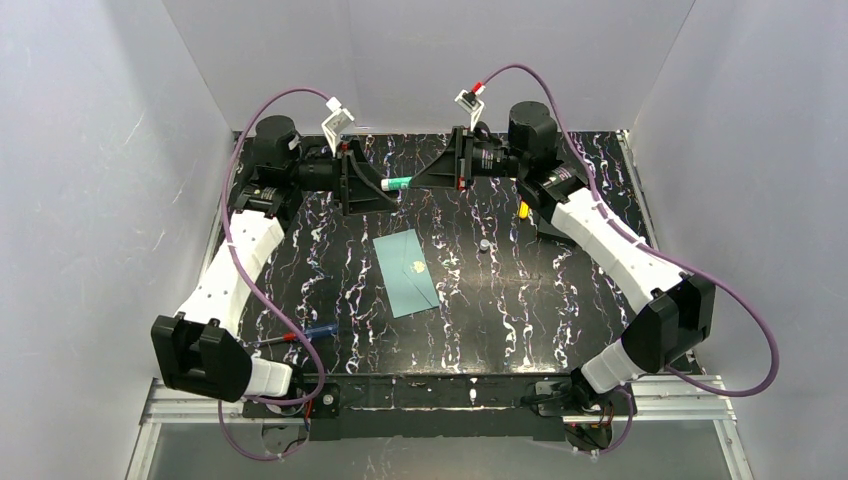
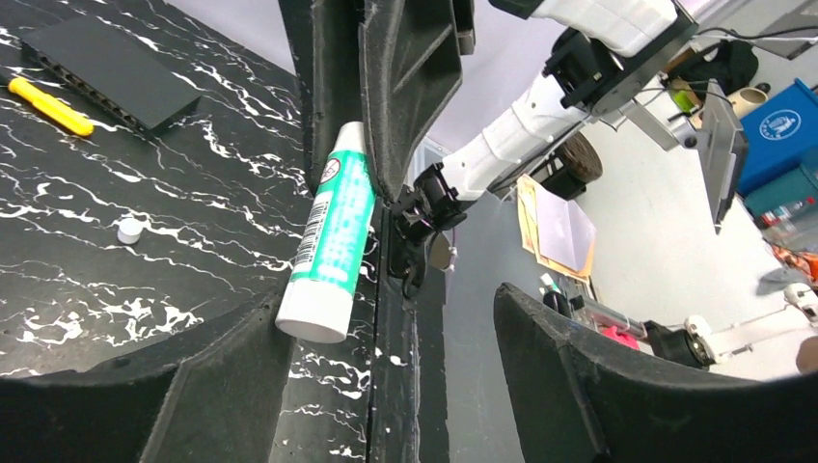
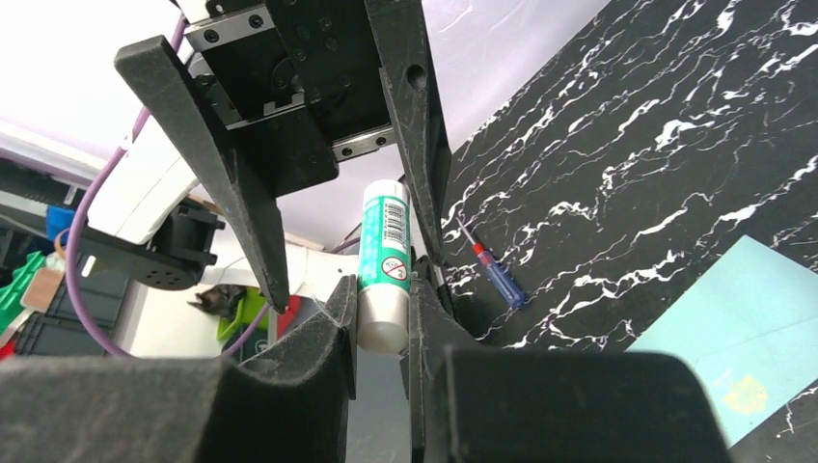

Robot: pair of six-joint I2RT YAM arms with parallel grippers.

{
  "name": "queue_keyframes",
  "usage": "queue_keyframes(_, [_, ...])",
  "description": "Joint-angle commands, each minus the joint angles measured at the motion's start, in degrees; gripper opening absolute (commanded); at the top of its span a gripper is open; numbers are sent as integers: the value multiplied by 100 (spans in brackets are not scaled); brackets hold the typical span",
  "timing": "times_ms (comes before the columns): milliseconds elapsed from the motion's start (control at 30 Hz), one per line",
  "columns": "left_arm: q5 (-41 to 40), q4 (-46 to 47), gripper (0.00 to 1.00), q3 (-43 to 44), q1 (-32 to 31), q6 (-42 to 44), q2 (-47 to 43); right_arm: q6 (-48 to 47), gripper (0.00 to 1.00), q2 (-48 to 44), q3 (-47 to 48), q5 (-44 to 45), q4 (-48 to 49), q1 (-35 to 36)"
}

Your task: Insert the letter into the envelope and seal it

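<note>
**Top external: glue stick btw two tools, envelope flat below**

Both arms meet over the far side of the desk [image 1: 560,300]. The right tool [image 3: 384,299] is clamped on the glue stick [image 1: 397,183] and holds it level in the air. The left tool [image 2: 391,309] stands wide apart round the stick's other end, w/ the tube just beside one finger, gripping nothing. Prob. reason: one tool steadies the tube so the other can work on it or take it over, ready to glue the flap.

The envelope [image 1: 408,272] lies flat mid-desk, gold seal [image 1: 417,267] up. It is well apart from both tools but within reach of each, which is handy for sealing. Flap looks folded down; stuck or not, can't tell. The letter isn't in view. It is prob. inside, but that's not certain.

Count:
- 1 envelope
- 1 glue stick
- 1 small loose cap [image 1: 484,244] near the envelope, likely the stick's
- 1 yellow marker [image 2: 50,105] beside 1 black block [image 2: 111,69]
- 1 blue screwdriver [image 1: 300,337] w/ red trim, at the near left
- 2 tools
</note>
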Motion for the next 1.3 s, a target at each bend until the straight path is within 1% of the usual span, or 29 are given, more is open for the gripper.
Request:
queue_keyframes(0, [332,107,67,140,-40,-191,78,169,1,50,45,-412,534,-2])
queue_keyframes(33, [318,106,64,192,-47,-212,107,168,1,60,32,-427,549,-1])
queue_keyframes(100, [274,105,54,254,-61,-252,119,173,1,94,38,-519,600,-1])
queue_keyframes(133, [285,110,51,270,-66,-270,128,181,1,112,35,-546,604,-1])
queue_keyframes(200, [290,114,50,305,-67,-297,131,177,1,147,8,-639,620,-1])
queue_keyframes(267, [240,123,53,331,-67,-349,139,219,1,161,-44,-705,692,-1])
queue_keyframes(333, [247,123,52,371,-67,-374,149,222,1,193,-73,-760,711,-1])
queue_keyframes(367, [278,123,49,383,-71,-382,154,221,1,209,-77,-770,714,-1])
queue_keyframes(500, [385,128,33,378,-96,-384,153,267,1,234,-77,-791,875,7])
queue_keyframes(567, [409,132,28,350,-125,-361,134,291,1,255,-39,-810,930,7])
queue_keyframes(700, [354,132,20,307,-136,-313,124,316,1,294,-6,-916,976,5])
queue_keyframes(767, [379,132,12,340,-137,-252,136,315,1,294,-19,-940,974,7])
queue_keyframes(800, [380,138,5,355,-137,-240,137,312,1,290,-23,-946,970,7])
queue_keyframes(833, [371,141,0,367,-137,-221,133,316,1,282,-34,-950,969,7])
queue_keyframes(867, [344,147,0,363,-132,-197,128,318,1,262,-35,-924,976,7])
queue_keyframes(900, [282,149,0,355,-136,-172,123,311,7,216,-41,-844,978,7])
queue_keyframes(967, [38,115,0,295,-126,-117,100,196,49,90,-93,-520,950,-12])
queue_keyframes(1000, [-112,84,0,257,-116,-70,88,116,68,36,-100,-336,876,-37])
queue_keyframes(1067, [-428,-49,0,174,-66,7,79,-47,83,-43,-100,88,637,-104])
queue_keyframes(1100, [-558,-82,0,119,-48,31,67,-123,86,-78,-120,377,463,-154])
queue_keyframes(1167, [-991,-332,0,1,-15,113,27,-251,88,-224,-246,1122,52,-250])
queue_keyframes(1267, [-1793,-423,0,-276,-14,-97,-71,-475,87,-689,-654,2780,-354,-300])
